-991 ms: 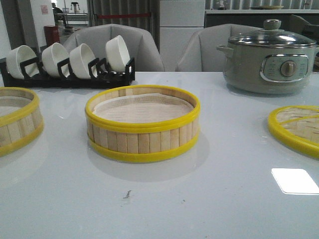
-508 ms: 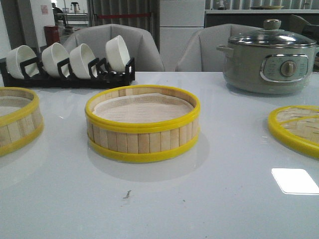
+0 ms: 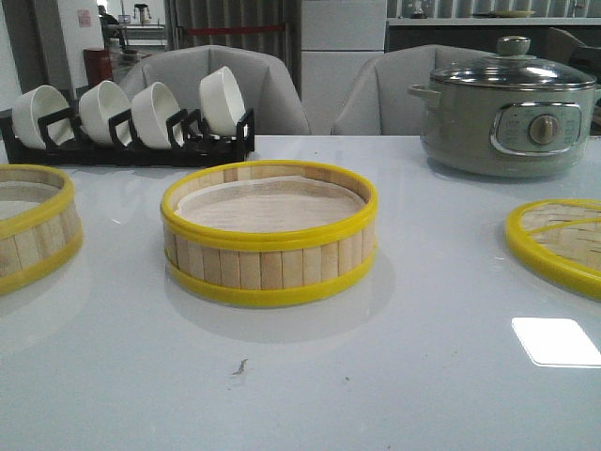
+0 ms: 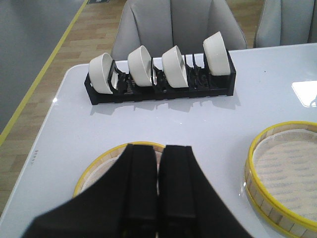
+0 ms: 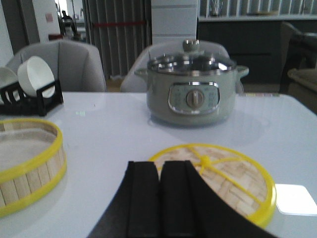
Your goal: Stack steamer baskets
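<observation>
One steamer basket (image 3: 269,235) with a paper liner stands at the table's middle. A second basket (image 3: 30,225) is cut off at the left edge. The woven yellow-rimmed lid (image 3: 561,242) lies flat at the right edge. Neither gripper shows in the front view. In the left wrist view my left gripper (image 4: 158,148) is shut and empty, above the left basket (image 4: 101,166); the middle basket (image 4: 282,183) is beside it. In the right wrist view my right gripper (image 5: 159,164) is shut and empty, at the near side of the lid (image 5: 233,178); the middle basket (image 5: 29,163) is off to one side.
A black rack (image 3: 131,141) holding white bowls stands at the back left. A grey-green electric pot (image 3: 507,108) with a glass lid stands at the back right. Grey chairs stand behind the table. A bright light patch (image 3: 556,340) lies on the white table near the lid.
</observation>
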You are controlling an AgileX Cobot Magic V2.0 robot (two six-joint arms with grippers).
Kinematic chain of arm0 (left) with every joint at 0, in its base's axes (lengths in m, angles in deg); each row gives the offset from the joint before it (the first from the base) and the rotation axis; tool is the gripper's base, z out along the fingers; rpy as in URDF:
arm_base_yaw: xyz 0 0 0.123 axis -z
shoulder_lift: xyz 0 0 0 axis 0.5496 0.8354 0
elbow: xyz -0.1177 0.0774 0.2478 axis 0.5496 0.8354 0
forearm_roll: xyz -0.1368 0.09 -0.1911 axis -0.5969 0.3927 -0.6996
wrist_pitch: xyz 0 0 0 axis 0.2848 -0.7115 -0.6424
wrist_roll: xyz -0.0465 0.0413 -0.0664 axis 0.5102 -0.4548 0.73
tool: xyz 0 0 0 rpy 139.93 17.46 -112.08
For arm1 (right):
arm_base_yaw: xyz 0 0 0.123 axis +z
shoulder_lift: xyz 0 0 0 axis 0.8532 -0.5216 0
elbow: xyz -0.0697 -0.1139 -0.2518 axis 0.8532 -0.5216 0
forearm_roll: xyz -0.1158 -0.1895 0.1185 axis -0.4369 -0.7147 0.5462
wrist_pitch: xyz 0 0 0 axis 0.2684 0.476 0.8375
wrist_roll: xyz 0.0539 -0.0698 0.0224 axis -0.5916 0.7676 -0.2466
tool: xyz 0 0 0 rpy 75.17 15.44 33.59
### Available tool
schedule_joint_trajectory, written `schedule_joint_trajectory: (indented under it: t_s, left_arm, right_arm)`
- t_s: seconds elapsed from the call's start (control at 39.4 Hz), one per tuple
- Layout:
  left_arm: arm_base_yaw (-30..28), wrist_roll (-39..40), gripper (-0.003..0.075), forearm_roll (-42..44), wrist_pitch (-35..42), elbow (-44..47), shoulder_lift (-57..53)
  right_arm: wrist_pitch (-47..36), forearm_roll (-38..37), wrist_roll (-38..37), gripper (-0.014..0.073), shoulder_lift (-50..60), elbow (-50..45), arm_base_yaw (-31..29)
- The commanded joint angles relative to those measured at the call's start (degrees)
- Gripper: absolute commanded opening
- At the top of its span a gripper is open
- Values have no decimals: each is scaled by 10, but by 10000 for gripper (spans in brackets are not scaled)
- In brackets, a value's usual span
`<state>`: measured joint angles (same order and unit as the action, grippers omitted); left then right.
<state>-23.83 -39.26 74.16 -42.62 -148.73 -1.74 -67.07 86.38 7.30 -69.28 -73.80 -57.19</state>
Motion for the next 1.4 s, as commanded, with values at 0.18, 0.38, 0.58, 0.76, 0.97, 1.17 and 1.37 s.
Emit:
schedule_joint_trajectory:
  t_s: [0.18, 0.38, 0.58, 0.76, 0.97, 1.17, 1.37]
  left_arm:
    - [4, 1, 87, 2, 17, -16, -3]
    - [4, 1, 87, 1, 15, -16, -3]
    - [4, 1, 87, -10, -7, -16, -3]
    - [4, 1, 87, -11, -7, -16, -3]
    - [4, 1, 87, -11, -10, -16, -3]
    - [4, 1, 87, -11, -11, -16, -3]
    - [4, 1, 87, -25, -27, -16, -3]
  right_arm:
    - [59, -5, -74, 55, -26, 151, -2]
    - [198, -13, -68, 55, -226, 337, -2]
    - [294, -12, -65, 55, -381, 474, -2]
    - [282, -12, -65, 55, -408, 493, -2]
    - [254, -12, -65, 55, -411, 493, -2]
    - [265, -12, -65, 80, -414, 493, -2]
    - [271, -25, -64, 459, -422, 493, -2]
